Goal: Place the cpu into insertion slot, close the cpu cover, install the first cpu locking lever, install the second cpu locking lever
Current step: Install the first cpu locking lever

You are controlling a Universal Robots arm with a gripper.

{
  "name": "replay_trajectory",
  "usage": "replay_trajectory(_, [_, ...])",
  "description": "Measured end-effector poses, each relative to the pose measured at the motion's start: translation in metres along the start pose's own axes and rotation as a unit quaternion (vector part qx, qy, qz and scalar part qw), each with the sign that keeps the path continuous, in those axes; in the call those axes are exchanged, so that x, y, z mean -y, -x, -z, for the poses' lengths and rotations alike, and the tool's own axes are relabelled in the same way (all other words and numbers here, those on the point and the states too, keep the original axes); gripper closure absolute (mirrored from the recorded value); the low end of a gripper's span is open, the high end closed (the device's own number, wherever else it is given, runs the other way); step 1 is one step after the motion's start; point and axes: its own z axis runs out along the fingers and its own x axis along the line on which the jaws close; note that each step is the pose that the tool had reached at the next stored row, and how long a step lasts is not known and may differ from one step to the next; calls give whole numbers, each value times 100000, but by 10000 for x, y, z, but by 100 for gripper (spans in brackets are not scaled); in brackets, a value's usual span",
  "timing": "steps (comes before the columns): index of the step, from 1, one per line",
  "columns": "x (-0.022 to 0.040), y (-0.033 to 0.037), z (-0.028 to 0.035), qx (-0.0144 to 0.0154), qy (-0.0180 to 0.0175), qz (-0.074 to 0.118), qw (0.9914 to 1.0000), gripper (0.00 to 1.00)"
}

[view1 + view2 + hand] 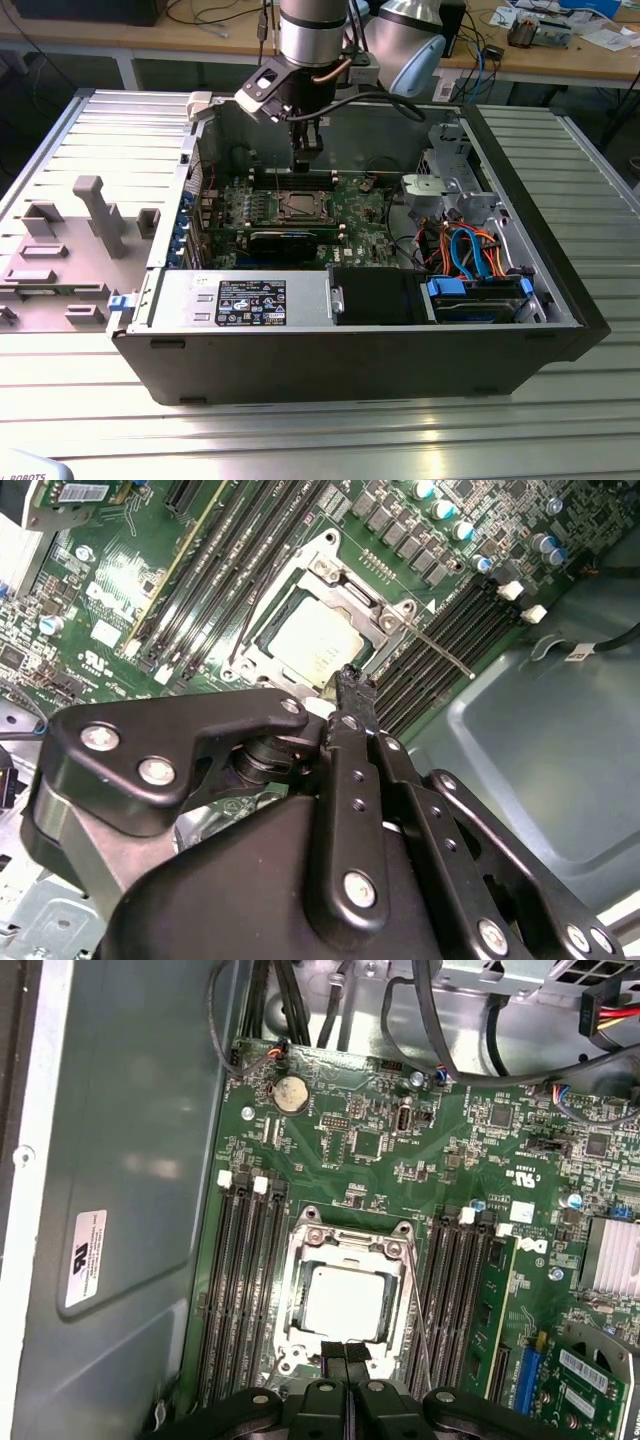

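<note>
Gripper (345,1360) tips pinched together, nothing held, just at the socket's edge, cpu (343,1303) seated in slot (298,1290), cover (348,1237) flat over it, lever (441,648) rod angled outward, motherboard (380,1165), case (350,360).

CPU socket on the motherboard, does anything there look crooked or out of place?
The cpu sits square under the closed cpu cover. One oddity: a thin locking lever angles out over the memory slots instead of lying along the cover's edge, so it looks unlatched. The shut gripper hovers beside it.
</note>
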Motion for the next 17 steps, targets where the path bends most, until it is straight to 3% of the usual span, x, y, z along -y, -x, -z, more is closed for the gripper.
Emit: replay_trajectory(17, [0,0,0,83,-43,2833,99960,89])
